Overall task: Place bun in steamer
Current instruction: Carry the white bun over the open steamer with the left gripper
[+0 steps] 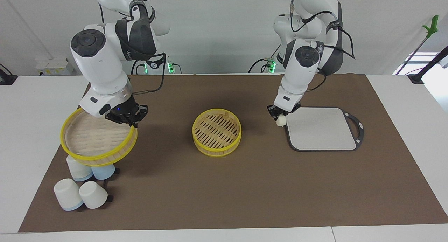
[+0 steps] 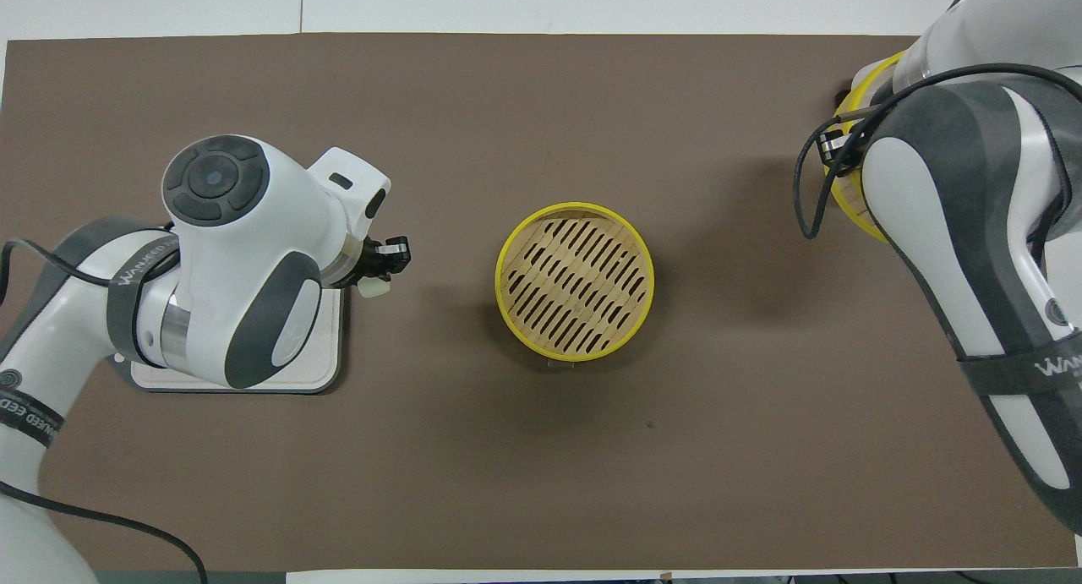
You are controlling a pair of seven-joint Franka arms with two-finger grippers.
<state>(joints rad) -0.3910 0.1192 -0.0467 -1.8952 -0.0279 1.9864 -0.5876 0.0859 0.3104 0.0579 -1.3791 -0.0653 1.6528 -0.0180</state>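
Observation:
The steamer (image 1: 217,131) stands open in the middle of the brown mat, its slatted floor bare; it also shows in the overhead view (image 2: 575,280). My left gripper (image 1: 280,115) is shut on the small cream-white bun (image 1: 281,121) and holds it just over the edge of the grey board (image 1: 322,128) that faces the steamer. In the overhead view the bun (image 2: 374,286) peeks out under the left gripper (image 2: 385,267). My right gripper (image 1: 132,122) is shut on the rim of the steamer lid (image 1: 98,138) and holds it tilted in the air over the cups.
Several white upturned cups (image 1: 80,186) stand at the right arm's end of the mat, partly under the raised lid. The grey board (image 2: 330,347) lies at the left arm's end. The brown mat (image 1: 245,193) covers the table.

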